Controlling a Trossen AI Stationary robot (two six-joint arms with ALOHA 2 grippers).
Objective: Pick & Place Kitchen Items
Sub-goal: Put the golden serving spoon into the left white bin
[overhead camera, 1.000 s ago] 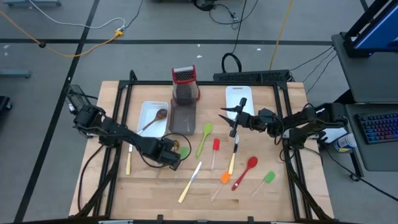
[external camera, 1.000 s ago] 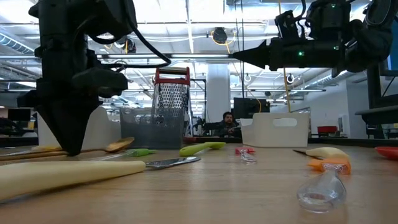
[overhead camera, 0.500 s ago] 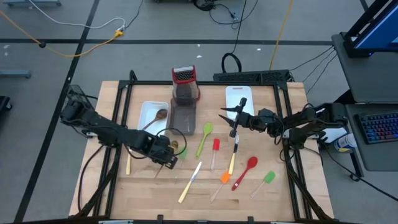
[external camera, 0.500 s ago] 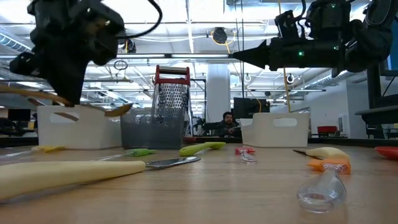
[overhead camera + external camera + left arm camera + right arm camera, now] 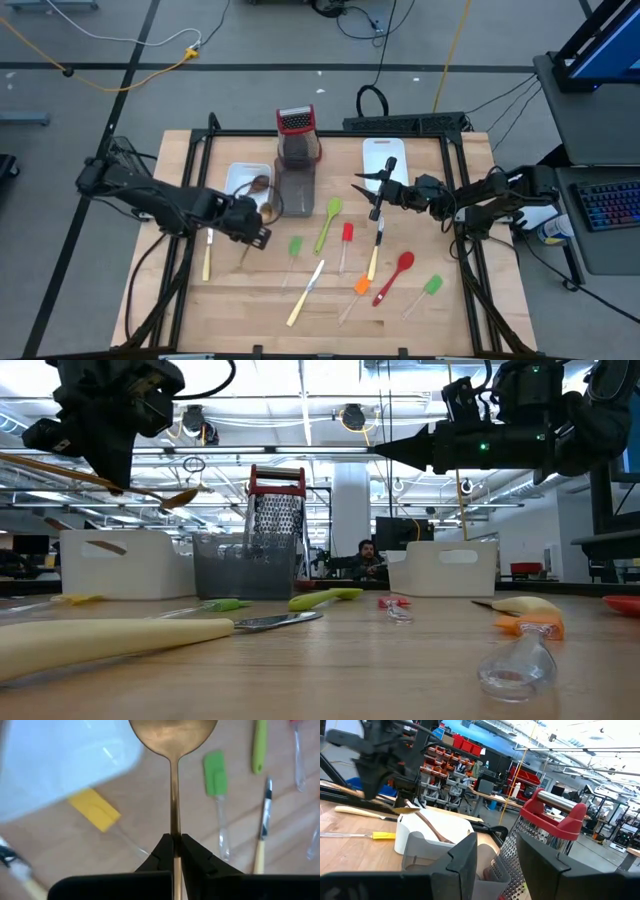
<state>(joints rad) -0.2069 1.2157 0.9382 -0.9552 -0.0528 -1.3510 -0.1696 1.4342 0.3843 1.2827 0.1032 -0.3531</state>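
- One wooden spoon (image 5: 172,740) is clamped by the left gripper (image 5: 175,845), lifted beside the white tray (image 5: 240,180).
- Right gripper (image 5: 362,187), fingers parted and empty, hovers right of that tray.

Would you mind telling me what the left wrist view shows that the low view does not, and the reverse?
Only the left wrist view looks down on the left gripper with its jaws shut on the thin handle of the wooden spoon, above the wood table, with a yellow spatula below beside the white tray. Only the low view shows the red-topped grater, the grey tray, a person far behind, and the right arm raised, waiting. Both show the held spoon and the green spatula.
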